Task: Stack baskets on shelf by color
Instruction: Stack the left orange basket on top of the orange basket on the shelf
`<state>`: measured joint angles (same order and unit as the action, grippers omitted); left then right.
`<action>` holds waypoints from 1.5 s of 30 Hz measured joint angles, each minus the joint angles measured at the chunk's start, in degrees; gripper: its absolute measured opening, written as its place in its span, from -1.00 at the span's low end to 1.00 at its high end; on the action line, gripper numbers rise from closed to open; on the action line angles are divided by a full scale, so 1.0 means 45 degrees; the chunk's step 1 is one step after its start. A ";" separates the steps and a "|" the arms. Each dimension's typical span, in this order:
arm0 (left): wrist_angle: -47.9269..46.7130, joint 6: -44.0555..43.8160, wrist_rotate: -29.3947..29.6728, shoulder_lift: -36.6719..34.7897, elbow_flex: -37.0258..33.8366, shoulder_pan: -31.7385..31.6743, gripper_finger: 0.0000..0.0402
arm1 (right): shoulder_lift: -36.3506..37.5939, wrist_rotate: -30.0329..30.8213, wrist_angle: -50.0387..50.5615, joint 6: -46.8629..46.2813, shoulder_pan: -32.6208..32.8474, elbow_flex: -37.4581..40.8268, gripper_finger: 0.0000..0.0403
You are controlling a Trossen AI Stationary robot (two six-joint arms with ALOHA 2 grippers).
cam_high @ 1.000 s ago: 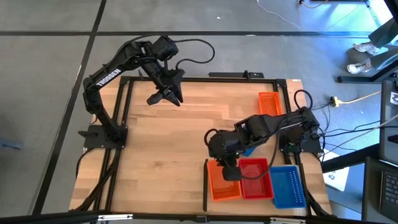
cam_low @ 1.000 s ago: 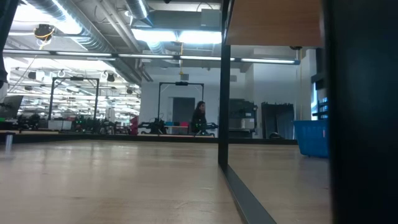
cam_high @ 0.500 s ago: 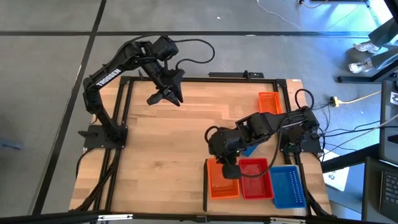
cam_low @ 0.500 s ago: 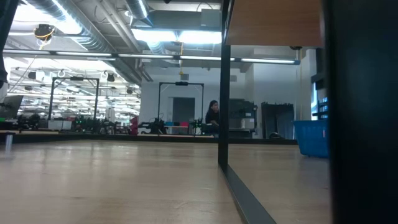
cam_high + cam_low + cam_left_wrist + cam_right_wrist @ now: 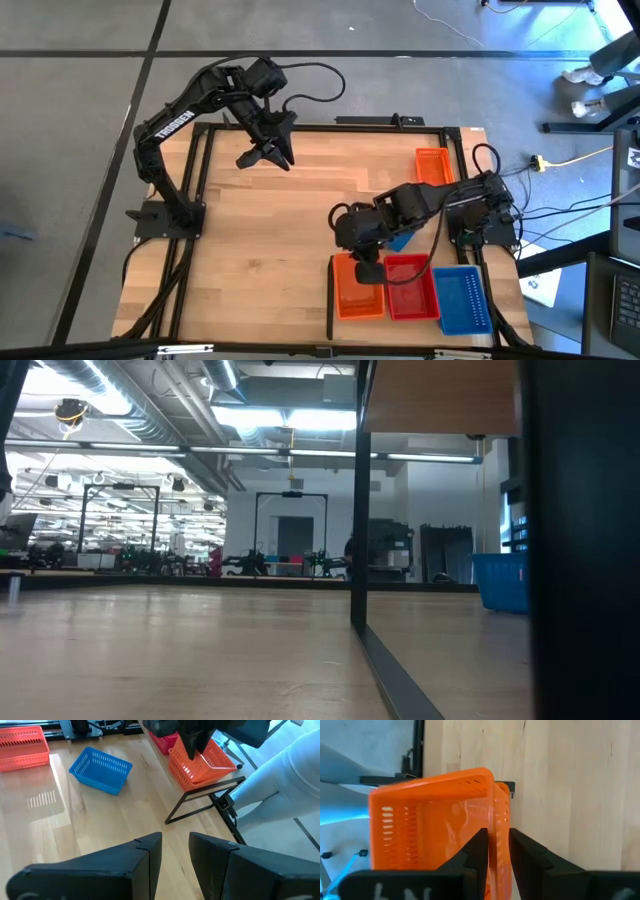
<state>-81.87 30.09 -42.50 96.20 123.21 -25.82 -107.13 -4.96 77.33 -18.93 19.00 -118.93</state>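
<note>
Over the near right part of the wood shelf [image 5: 260, 240], my right gripper [image 5: 368, 270] is shut on an orange basket [image 5: 352, 292]. That basket sits tilted over a second orange basket whose rim [image 5: 503, 790] shows beneath. A red basket [image 5: 410, 288] and a blue basket [image 5: 462, 298] stand beside them. Another blue basket [image 5: 100, 768] lies under the right arm. A third orange basket [image 5: 432, 165] rests near the far right edge. My left gripper [image 5: 265, 155] hovers open over the far left of the board, touching nothing. My right gripper [image 5: 494, 835] pinches one side wall [image 5: 490, 805] of the orange basket, one finger [image 5: 475, 850] inside and the other outside. It comes from above, pointing down. The basket hangs tilted in the hold, its lower part over the orange basket beneath; whether the two touch, I cannot tell.
A short black divider strip [image 5: 330, 300] runs beside the orange baskets at the near edge. Black frame rails [image 5: 200, 180] border the board. The board's left and middle show bare wood. In the low view a black post [image 5: 360, 510] stands upright, with a blue basket [image 5: 500, 580] beyond it.
In the low view, a person in the room beyond has walked to the right and gone behind the black post. My right arm has moved slightly toward the far side, my left arm is still, and the baskets stand as before.
</note>
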 joint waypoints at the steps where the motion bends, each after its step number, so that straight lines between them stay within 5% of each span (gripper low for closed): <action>1: 0.0001 0.0000 0.0000 0.0000 -0.0002 -0.0002 -0.56 | 0.0000 0.0001 -0.0051 0.0036 -0.0023 0.0136 -0.62; 13: 0.0002 0.0000 0.0000 0.0000 -0.0002 0.0000 -0.56 | -0.0015 -0.0018 -0.0240 -0.0002 -0.0028 0.0463 -0.97; 45: 0.0002 0.0005 0.0000 0.0000 -0.0002 -0.0002 -0.56 | -0.0015 -0.0494 -0.0169 0.0886 -0.0033 0.0261 -0.97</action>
<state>-81.87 30.11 -42.50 96.20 123.20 -25.83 -107.20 -7.18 76.58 -14.94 18.85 -117.75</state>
